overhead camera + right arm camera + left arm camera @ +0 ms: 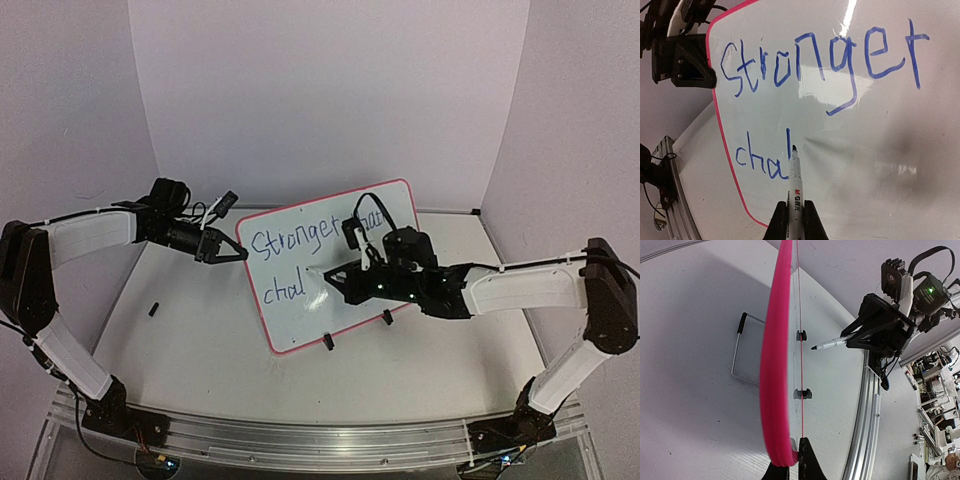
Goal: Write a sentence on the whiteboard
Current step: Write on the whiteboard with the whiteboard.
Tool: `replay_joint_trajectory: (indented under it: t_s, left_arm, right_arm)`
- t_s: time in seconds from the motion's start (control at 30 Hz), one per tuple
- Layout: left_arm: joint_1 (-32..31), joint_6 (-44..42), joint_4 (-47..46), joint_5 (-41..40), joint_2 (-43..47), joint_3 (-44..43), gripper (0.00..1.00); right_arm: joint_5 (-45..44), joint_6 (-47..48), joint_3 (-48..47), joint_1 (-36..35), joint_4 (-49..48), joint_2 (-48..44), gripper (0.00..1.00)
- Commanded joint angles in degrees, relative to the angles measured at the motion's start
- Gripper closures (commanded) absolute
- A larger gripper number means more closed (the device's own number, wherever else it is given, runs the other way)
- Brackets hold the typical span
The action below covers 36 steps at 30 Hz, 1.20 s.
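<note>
While the board (300, 315) stands tilted mid-tabletop (200, 350), the left tool (238, 254) pinches its left edge and the right tool (332, 276) reaches its face. From the left wrist, the jaws sit closed on the pink rim (774, 365). From the right wrist, the tool is clamped on a marker (794, 185), with the tip at "chal" of the sentence (810, 60). Light, stiff and slick, the board would likely tip under pen pressure, so the rim is the place to hold it.

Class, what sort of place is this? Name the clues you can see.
Probably a robotics lab: a left arm and right arm bolted to an aluminium rail, plain white backdrop walls, and cluttered equipment benches beyond the table.
</note>
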<state>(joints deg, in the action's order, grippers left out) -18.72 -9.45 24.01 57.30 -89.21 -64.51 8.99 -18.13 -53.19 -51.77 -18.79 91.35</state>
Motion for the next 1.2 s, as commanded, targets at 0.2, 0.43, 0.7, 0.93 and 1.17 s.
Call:
replay_joint_trajectory:
  t_s: [0.2, 0.43, 0.7, 0.93, 1.17]
  left_arm:
    - [-1.76, -3.91, -0.28, -2.05, -0.7, -1.5, 1.0]
    - [-1.76, -3.84, -0.29, -2.06, -0.9, -1.5, 1.0]
    - [-1.76, -3.84, -0.28, -1.98, -1.21, -1.58, 1.0]
    - [-1.76, -3.74, -0.28, -1.98, -1.31, -1.5, 1.0]
    - [-1.76, -3.74, -0.28, -1.98, -1.29, -1.54, 1.0]
  right_arm:
    - [-1.68, 2.19, -5.05, 0.72, -0.29, 3.23, 1.0]
    - [-1.9, 1.22, -3.64, 0.89, -0.2, 3.92, 1.0]
    - [-0.35, -0.58, 1.28, 0.85, 0.09, 2.58, 1.0]
    - [0.63, -1.77, 4.06, 0.18, -0.37, 1.93, 1.0]
    - [-3.73, -1.03, 3.88, 0.17, 0.65, -1.15, 1.0]
